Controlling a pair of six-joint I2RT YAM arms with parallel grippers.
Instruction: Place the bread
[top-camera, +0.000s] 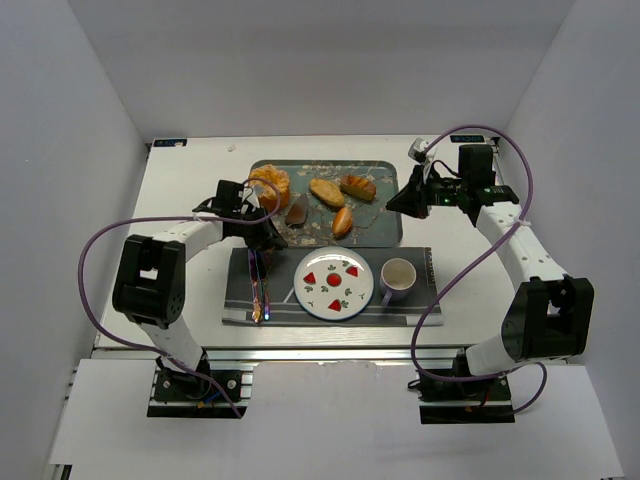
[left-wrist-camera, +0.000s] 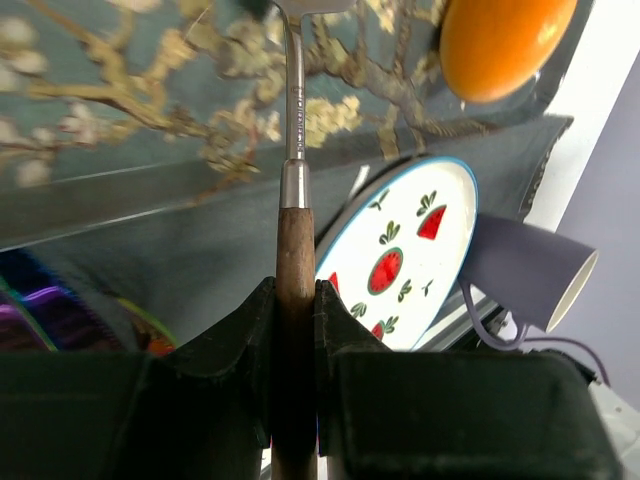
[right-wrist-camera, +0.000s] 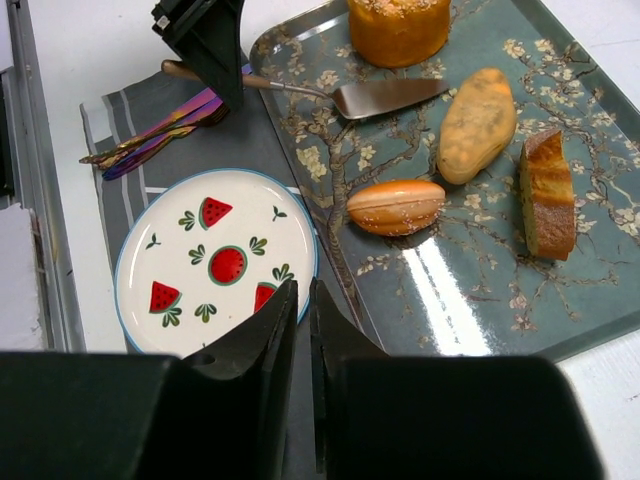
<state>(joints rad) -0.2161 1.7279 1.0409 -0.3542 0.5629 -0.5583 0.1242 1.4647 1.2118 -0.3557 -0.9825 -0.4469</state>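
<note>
- The left arm (top-camera: 170, 250) bends inward at the elbow. The left claw (left-wrist-camera: 296, 300) is clamped on a wooden server handle (left-wrist-camera: 295, 250) that runs out ahead of it.
- The right arm (top-camera: 520, 245) bends inward. The right claw (right-wrist-camera: 303, 295) holds nothing, jaws nearly together.

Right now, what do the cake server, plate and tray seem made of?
Cake server: brown matte handle, likely wood; shiny grey neck and blade, metal. Plate: glossy white with printed watermelons, probably glazed ceramic, possibly melamine. Tray: glossy blossom print with glare, plastic or lacquered metal; unclear.
</note>
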